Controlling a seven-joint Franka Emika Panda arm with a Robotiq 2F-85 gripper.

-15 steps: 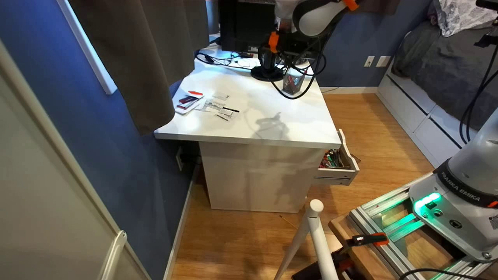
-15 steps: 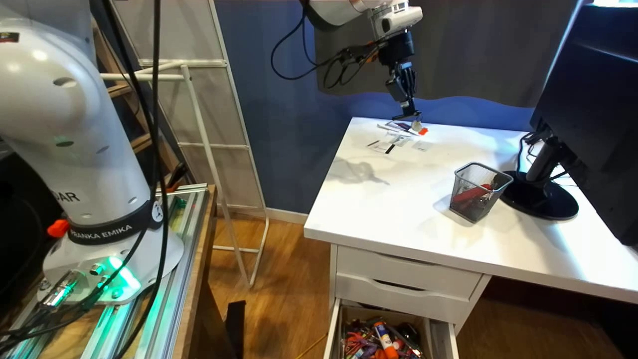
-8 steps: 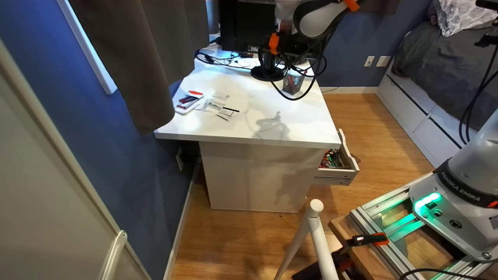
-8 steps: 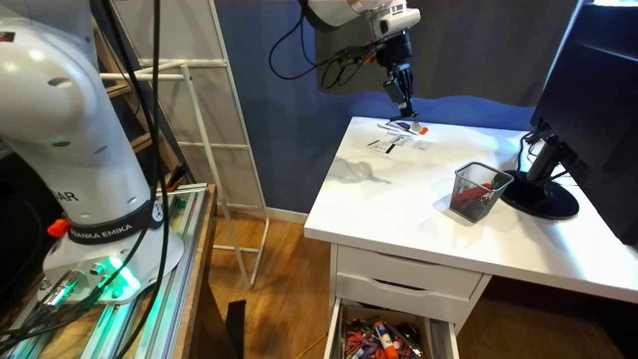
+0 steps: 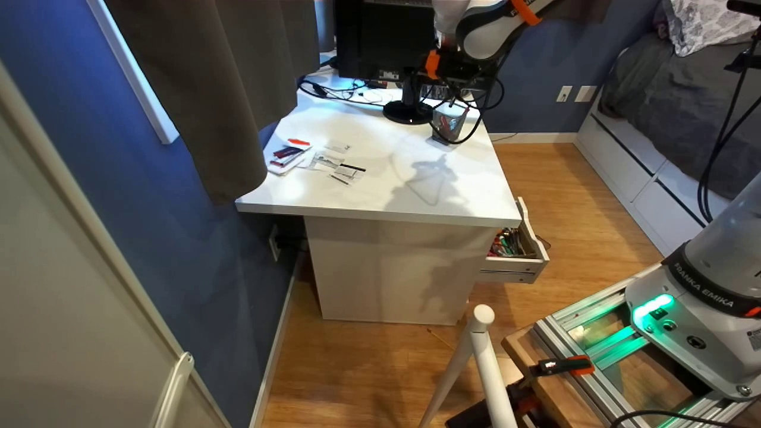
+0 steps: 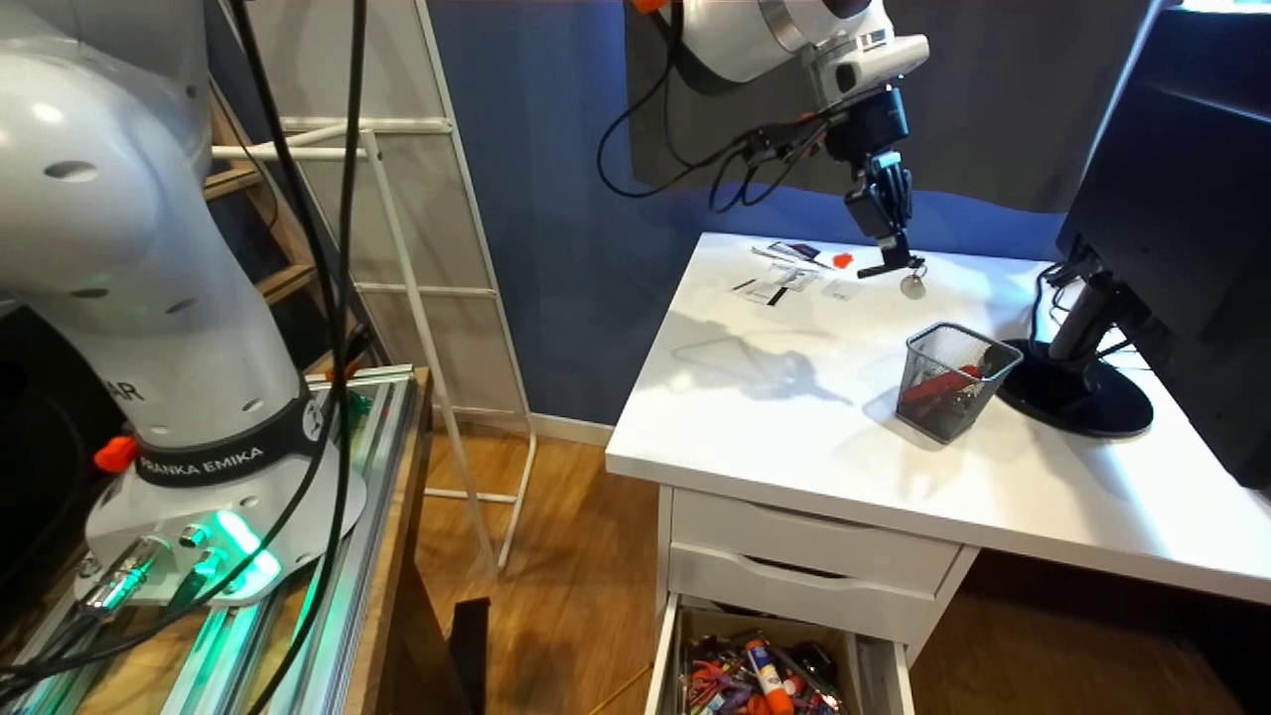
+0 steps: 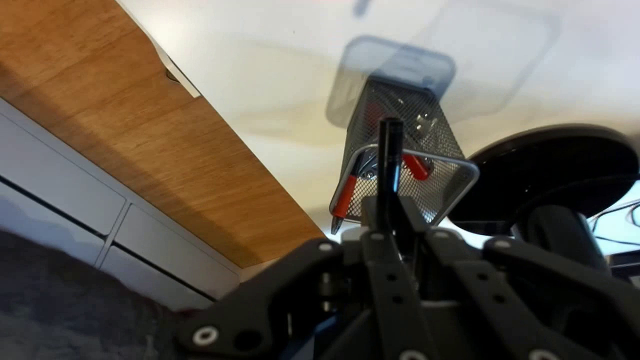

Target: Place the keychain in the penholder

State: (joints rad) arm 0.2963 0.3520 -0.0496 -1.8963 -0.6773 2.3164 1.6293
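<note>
My gripper [image 6: 898,250] is shut on the keychain, a slim dark bar with a pale round tag [image 6: 913,287] hanging from a ring. It holds the keychain above the desk, behind the penholder [image 6: 928,422] in that exterior view and higher than its rim. The penholder is a dark metal mesh cup with a squarish rim and pens inside; it also shows in an exterior view [image 5: 447,126]. In the wrist view the dark bar of the keychain [image 7: 389,160] sticks out from the closed gripper [image 7: 392,217] and overlaps the penholder [image 7: 442,132]. The tag is hidden there.
A monitor [image 6: 1182,228] on a round black foot [image 6: 1077,392] stands right beside the penholder. Cards and papers [image 6: 784,278] and a small orange-red thing [image 6: 842,261] lie at the desk's far corner. A drawer full of pens [image 6: 765,680] stands open below the desk [image 6: 755,417].
My gripper has moved with the keychain away from the cards toward the penholder, rightward in an exterior view. The hanging tag now shows clear of the orange-red thing. The penholder has not moved.
</note>
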